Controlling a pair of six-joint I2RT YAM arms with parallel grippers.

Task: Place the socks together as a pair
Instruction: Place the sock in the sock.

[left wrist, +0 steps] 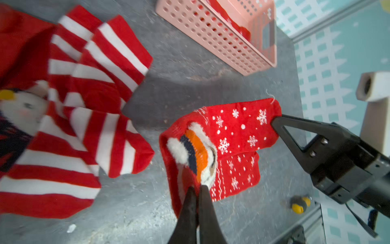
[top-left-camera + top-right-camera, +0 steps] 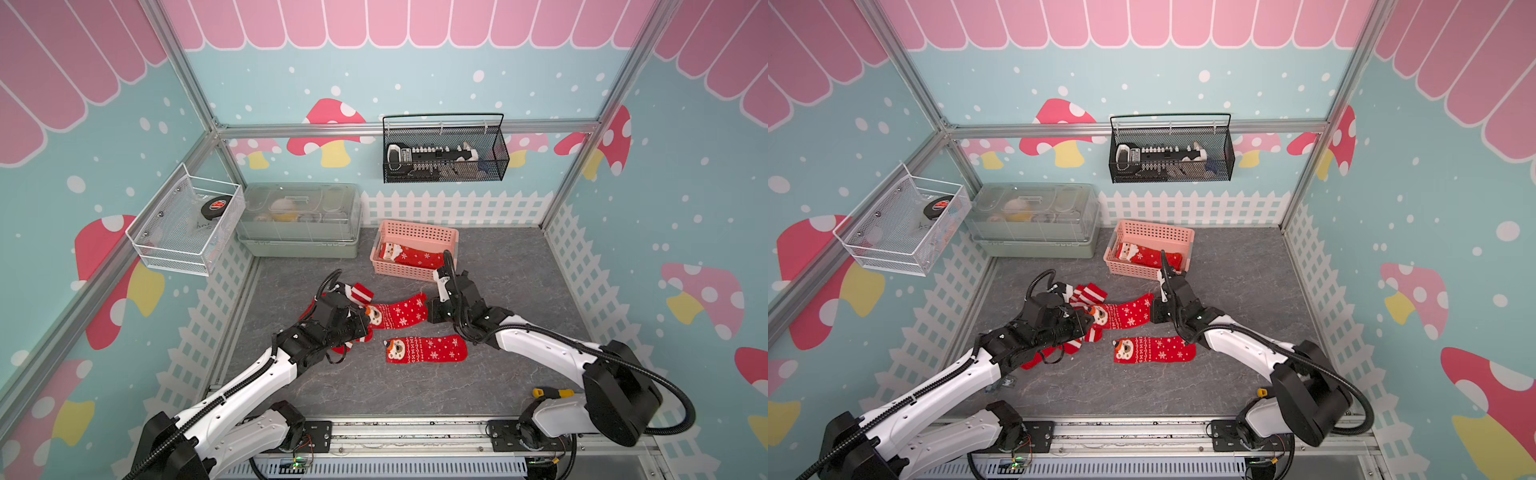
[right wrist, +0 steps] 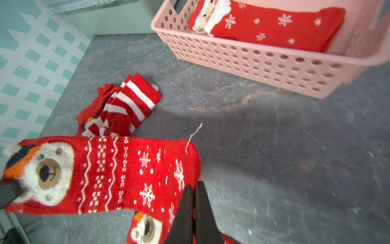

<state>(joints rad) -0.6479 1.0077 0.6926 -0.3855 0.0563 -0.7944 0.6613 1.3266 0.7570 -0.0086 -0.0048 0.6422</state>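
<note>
A red sock with a bear face and snowflakes hangs stretched between my two grippers. My left gripper is shut on its bear-face cuff end. My right gripper is shut on its toe end. A matching bear sock lies flat just in front of it. Red-and-white striped socks lie bunched by the left arm, partly hidden under it. A Santa sock lies in the pink basket.
A green lidded box stands at the back left beside the basket. A white wire tray hangs on the left wall and a black mesh basket on the back wall. A small yellow-and-black item lies by the right arm's base.
</note>
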